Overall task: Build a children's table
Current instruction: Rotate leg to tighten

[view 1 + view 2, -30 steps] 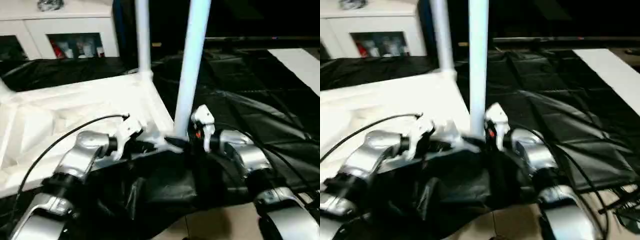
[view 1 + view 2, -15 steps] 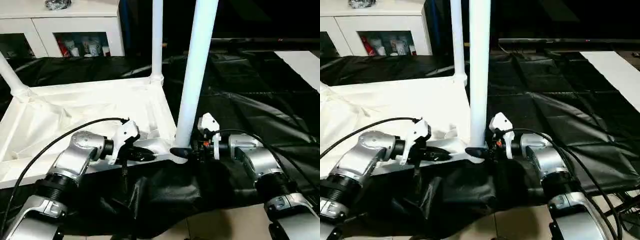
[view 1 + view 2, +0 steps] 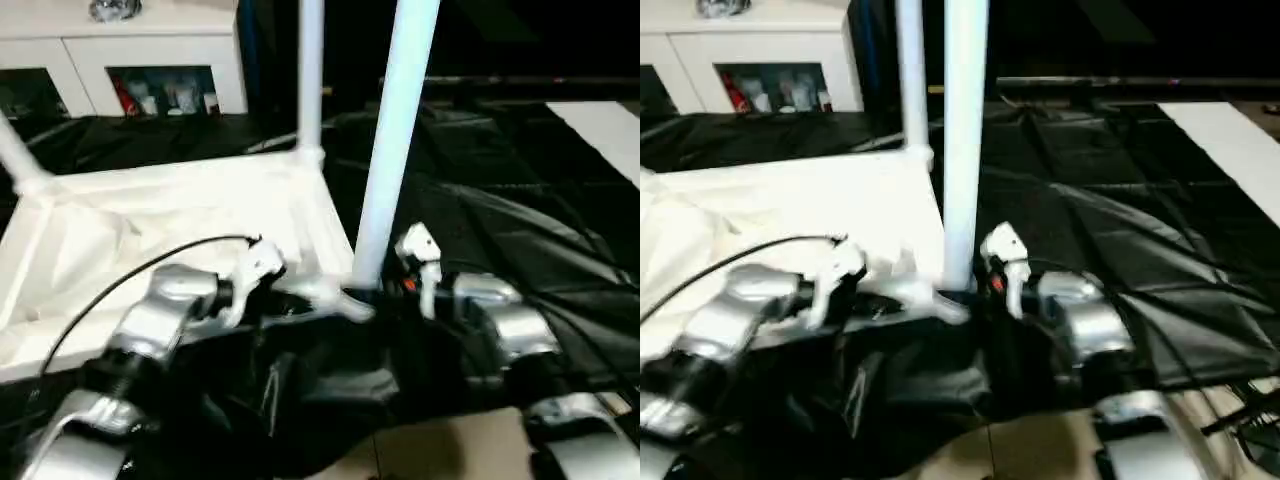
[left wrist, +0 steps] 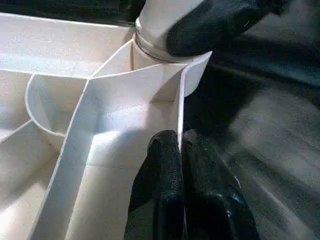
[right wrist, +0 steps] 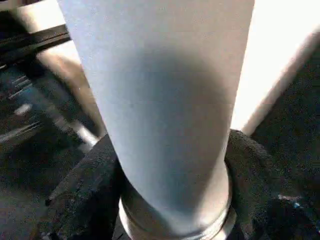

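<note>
Right end effector (image 3: 368, 296) grips unlabelled leg (image 3: 390, 140).

The near leg (image 3: 385, 150) and the far leg (image 3: 310, 75) both run out past the top edge, so their upper ends stay unseen. A third leg (image 3: 18, 155) is cut by the left edge. The items behind the cabinet (image 3: 150, 60) glass are too blurred to identify. The near leg's foot is visible at the right end effector (image 5: 170, 200).
</note>
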Tool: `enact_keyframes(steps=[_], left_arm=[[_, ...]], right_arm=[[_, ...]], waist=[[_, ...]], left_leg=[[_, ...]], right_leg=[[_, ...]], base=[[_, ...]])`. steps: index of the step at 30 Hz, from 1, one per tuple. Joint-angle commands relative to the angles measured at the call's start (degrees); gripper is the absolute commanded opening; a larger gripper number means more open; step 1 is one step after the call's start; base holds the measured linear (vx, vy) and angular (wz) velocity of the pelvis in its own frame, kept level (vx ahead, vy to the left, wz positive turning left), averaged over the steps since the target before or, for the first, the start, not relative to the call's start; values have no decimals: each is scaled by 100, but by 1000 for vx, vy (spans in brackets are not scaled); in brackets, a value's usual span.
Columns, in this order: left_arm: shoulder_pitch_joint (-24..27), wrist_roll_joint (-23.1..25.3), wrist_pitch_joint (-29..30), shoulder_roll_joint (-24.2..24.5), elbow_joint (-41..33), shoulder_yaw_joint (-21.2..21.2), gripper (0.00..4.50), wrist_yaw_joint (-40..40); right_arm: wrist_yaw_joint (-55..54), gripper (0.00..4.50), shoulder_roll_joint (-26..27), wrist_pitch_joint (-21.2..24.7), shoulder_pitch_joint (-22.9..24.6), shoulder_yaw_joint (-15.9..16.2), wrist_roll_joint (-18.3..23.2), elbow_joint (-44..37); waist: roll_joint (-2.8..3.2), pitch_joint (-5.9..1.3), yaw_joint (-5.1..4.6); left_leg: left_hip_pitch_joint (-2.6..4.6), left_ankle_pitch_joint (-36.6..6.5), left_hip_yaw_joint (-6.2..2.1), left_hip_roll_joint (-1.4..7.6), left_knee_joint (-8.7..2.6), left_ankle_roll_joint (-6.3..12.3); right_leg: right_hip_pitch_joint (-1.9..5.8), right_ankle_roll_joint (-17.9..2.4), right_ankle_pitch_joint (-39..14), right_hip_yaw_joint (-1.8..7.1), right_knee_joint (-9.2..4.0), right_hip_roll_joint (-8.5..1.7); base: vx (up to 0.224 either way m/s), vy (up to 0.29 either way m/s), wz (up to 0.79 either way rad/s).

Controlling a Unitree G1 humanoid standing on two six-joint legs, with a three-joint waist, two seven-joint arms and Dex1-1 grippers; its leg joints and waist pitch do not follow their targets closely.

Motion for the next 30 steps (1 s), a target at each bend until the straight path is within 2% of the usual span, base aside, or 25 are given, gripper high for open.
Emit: enact_keyframes(steps=[1, 4, 5, 7, 12, 13, 15, 17, 18, 23, 26, 29, 30], left_arm=[[-371, -10, -125, -360, 113, 116, 0, 658], [-451, 33, -105, -437, 212, 143, 0, 858], [-619, 94, -72, -638, 394, 205, 0, 1278], [-730, 105, -85, -805, 504, 250, 0, 1506], [-765, 106, -198, -967, 537, 214, 0, 1527], [-744, 90, -216, -964, 512, 196, 0, 1471], [-676, 62, -229, -937, 431, 163, 0, 1348], [-591, 40, -257, -873, 351, 135, 0, 1157], [-574, 41, -264, -853, 342, 131, 0, 1125], [-419, 9, -316, -582, 223, 58, 0, 668], [-363, 4, -298, -469, 153, 53, 0, 513], [-260, 18, -262, -249, 25, 23, 0, 206], [-209, 10, -237, -161, -40, 12, 0, 102]], right_arm=[[-745, 259, 434, 108, -146, 106, -112, 442], [-1008, 259, 552, 145, -222, 46, -100, 557], [-1568, 259, 869, 181, -376, -46, -117, 749], [-2029, 259, 1136, 157, -516, -114, -176, 949], [-2247, 259, 1364, -106, -647, -4, -379, 1223], [-2192, 294, 1354, -125, -645, 8, -374, 1221], [-1943, 329, 1345, -87, -631, -93, -200, 1155], [-1702, 338, 1281, -34, -621, -173, -77, 1049], [-1648, 364, 1251, -41, -619, -163, -86, 1030], [-1029, 386, 822, 79, -591, 113, -303, 820], [-644, 386, 600, 182, -532, 240, -352, 689], [21, 386, 212, 538, -404, 363, -364, 345], [205, 386, 68, 713, -361, 387, -325, 141]], waist=[[-5, -340, -58], [-7, -342, -109], [-14, -342, -118], [-9, -352, -130], [-2, -369, -130], [-4, -372, -127], [1, -372, -124], [16, -372, -120], [11, -372, -124], [-1, -373, -120], [0, -369, -116], [-7, -361, -94], [-46, -360, -79]], left_leg=[[140, -1949, -101, 186, -401, -101], [128, -1999, -108, 192, -397, -69], [110, -1947, -99, 189, -400, -33], [109, -1907, -107, 189, -406, -65], [89, -1829, -93, 200, -411, -22], [86, -1809, -90, 200, -409, -10], [76, -1741, -84, 201, -411, 30], [77, -1723, -77, 201, -406, 67], [76, -1716, -78, 205, -409, 66], [62, -1676, -76, 209, -412, 102], [76, -1651, -69, 215, -404, 113], [66, -1626, -66, 225, -409, 156], [65, -1594, -67, 227, -411, 170]], right_leg=[[179, -838, -2863, 258, -605, -479], [177, -778, -2924, 258, -624, -481], [171, -788, -2826, 269, -621, -474], [176, -811, -2769, 266, -607, -474], [196, -956, -2274, 282, -558, -474], [201, -972, -2208, 283, -551, -472], [220, -1018, -2039, 289, -535, -470], [226, -1060, -1970, 292, -531, -472], [230, -1076, -1948, 289, -528, -469], [259, -1113, -1851, 287, -508, -462], [246, -1127, -1922, 292, -520, -470], [254, -1099, -1930, 289, -517, -459], [264, -1083, -1954, 285, -505, -455]], base=[[0, 0, 0], [0, 0, 0], [0, 0, 0], [0, 0, 0], [0, 0, 0], [0, 0, 0], [0, 0, 0], [0, 0, 0], [0, 0, 0], [0, 0, 0], [0, 0, 0], [0, 0, 0], [0, 0, 0]])
